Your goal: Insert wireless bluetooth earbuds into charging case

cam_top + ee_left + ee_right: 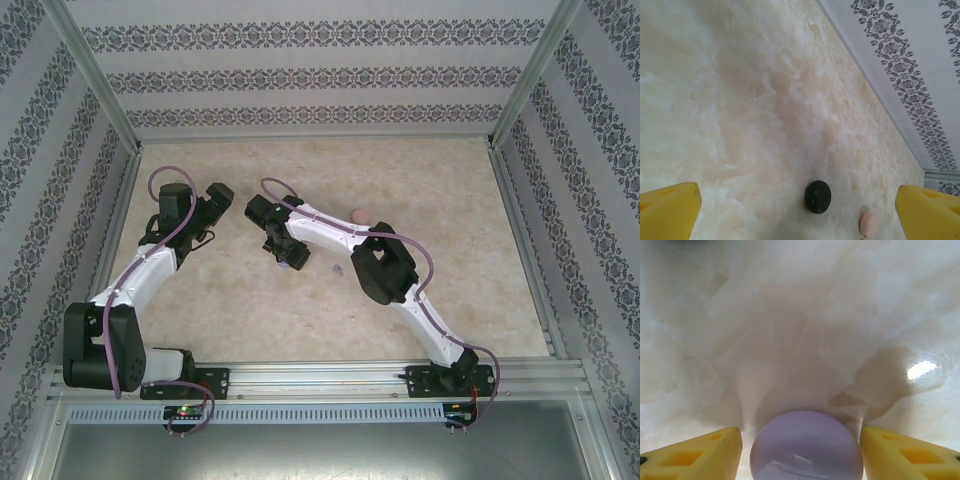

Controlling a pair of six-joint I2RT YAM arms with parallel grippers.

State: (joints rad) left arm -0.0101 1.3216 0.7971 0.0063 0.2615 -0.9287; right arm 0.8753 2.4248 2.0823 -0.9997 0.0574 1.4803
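A round lilac charging case [806,447] lies shut on the marble table, lid up. My right gripper [801,440] straddles it with a yellow finger [705,452] on each side and only a thin gap left at each flank, nothing gripped. In the top view this gripper [285,257] points down at mid-table, and a tiny lilac speck [337,270], perhaps an earbud, lies just to its right. My left gripper [797,196] hangs wide open above the table, with a shut black round case [818,196] on the table below it and nothing between its fingers.
A pale pink case [868,224] lies on the table right of the black one; in the top view the pink case [360,215] sits behind the right arm's forearm. Patterned walls and metal posts [100,90] close in the table on three sides.
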